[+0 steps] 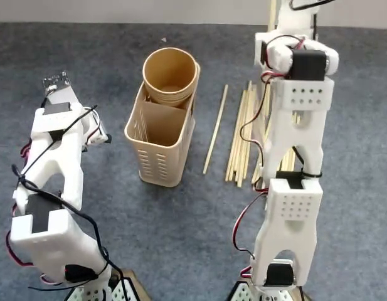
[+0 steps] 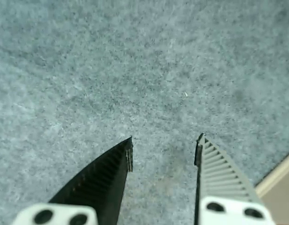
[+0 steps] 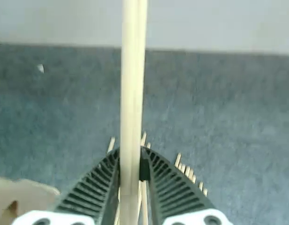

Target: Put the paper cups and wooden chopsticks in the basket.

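Held chopstick (image 3: 134, 84): blurred, and cut off at both ends by the picture's edges. Chopstick pile (image 1: 238, 141), on the right half of the table (image 1: 180, 238): its right part lies hidden under the right arm (image 1: 298, 125); a count cannot be made. Stacked cups (image 1: 170, 74): lower bodies concealed inside the basket (image 1: 157, 157); their number cannot be told. Basket corner in the right wrist view: blurred and cropped.

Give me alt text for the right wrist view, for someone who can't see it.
The right gripper is shut on one wooden chopstick that extends well beyond the jaws. Beneath it, the tips of more chopsticks lie on the grey mat.
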`<action>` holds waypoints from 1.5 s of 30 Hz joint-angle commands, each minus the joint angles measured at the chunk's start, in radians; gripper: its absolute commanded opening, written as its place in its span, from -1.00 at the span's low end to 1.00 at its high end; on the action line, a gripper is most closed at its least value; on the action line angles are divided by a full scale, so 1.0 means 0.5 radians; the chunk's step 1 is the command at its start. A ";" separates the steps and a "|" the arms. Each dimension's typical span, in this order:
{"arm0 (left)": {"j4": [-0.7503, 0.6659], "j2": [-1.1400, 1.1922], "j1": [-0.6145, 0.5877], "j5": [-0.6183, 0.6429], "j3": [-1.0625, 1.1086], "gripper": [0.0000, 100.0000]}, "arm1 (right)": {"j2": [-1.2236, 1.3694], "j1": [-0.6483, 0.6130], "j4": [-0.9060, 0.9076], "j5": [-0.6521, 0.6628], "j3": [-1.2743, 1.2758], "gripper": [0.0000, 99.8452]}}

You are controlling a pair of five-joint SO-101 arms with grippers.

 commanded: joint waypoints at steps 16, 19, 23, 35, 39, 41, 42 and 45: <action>-0.049 -0.023 -0.020 0.006 -0.002 -0.55 | -0.164 -0.336 0.081 -0.132 -0.640 -0.99; -0.049 -0.023 -0.020 0.006 -0.005 -0.55 | -0.241 -0.400 0.081 -0.132 -0.637 -0.99; -0.049 -0.023 -0.011 0.006 -0.005 -0.55 | -0.373 -0.523 0.143 -0.132 -0.637 -0.99; -0.049 -0.023 -0.020 0.006 -0.011 -0.55 | -0.453 -0.990 0.272 -0.218 -0.640 -0.99; -0.049 -0.023 -0.023 0.003 -0.008 -0.55 | -0.489 -1.140 0.235 -0.184 -0.640 -0.99; -0.049 -0.023 -0.023 0.003 -0.008 -0.55 | -0.643 -1.208 0.416 -0.132 -0.643 -0.99; -0.049 -0.023 -0.023 0.003 -0.008 -0.55 | -0.735 -1.229 0.502 -0.126 -0.621 -0.99; -0.077 -0.023 -0.011 0.003 -0.008 -0.55 | -1.014 -1.097 0.489 -0.123 -0.262 -0.99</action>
